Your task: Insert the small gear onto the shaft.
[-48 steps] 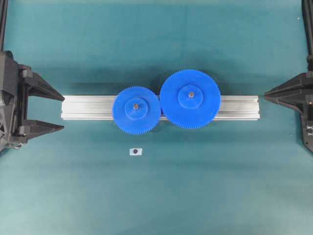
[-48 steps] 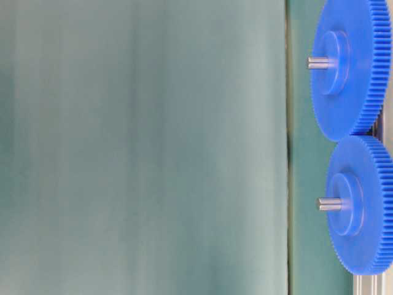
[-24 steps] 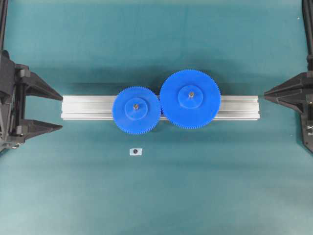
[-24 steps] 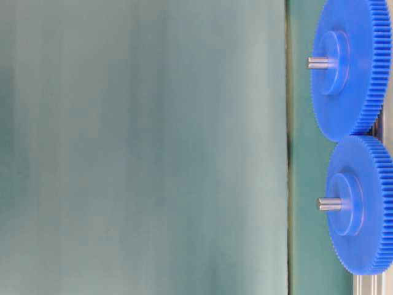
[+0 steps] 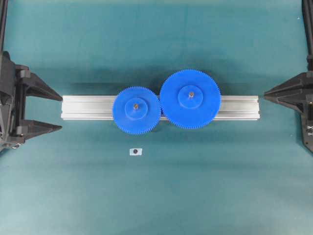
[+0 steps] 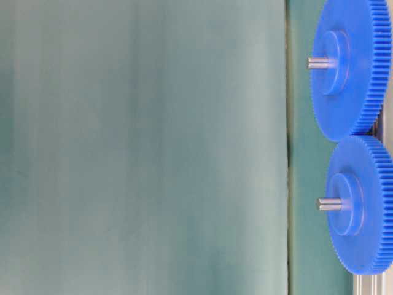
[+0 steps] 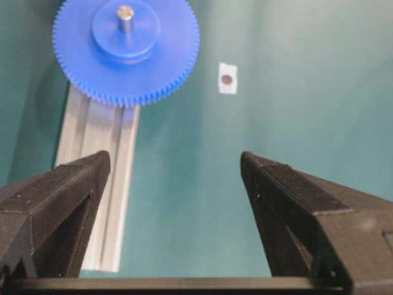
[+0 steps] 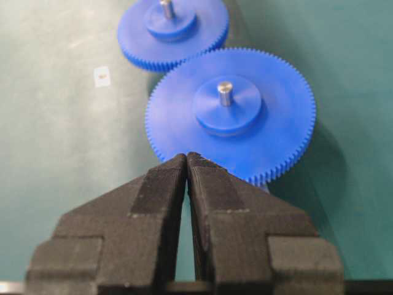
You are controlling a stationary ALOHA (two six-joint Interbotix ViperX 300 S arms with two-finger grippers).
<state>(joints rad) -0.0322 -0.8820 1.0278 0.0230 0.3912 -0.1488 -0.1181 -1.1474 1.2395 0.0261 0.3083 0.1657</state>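
Two bright blue plastic toothed discs sit meshed on the long grooved aluminium bar [image 5: 88, 107], and the task looks done. The small gear [image 5: 136, 109] is seated with the shaft [image 7: 125, 17], a thin grey metal pin, standing up through its raised hub; the table-level view shows the pin tip poking clear of the hub. The wider blue gear [image 5: 190, 99] sits on its own pin beside it, teeth touching.

The left gripper [image 5: 55, 112] stands with its black fingers [image 7: 61, 196] spread wide and nothing between them; the small gear lies ahead of the fingertips, well apart, with the near end of the bar running under the left finger. The right gripper [image 8: 186, 161] has its fingers pressed together, empty, with the wider gear just beyond the tips and the small gear farther out. A small white tag with a dark dot [image 5: 135, 152] lies on the green mat [image 5: 156, 196], off to the right of the left fingers; what it is cannot be told at this size.

Against the earlier frames, gears and bar have not shifted, and the left gripper has stayed in place. Little seems left beyond parking the arms.
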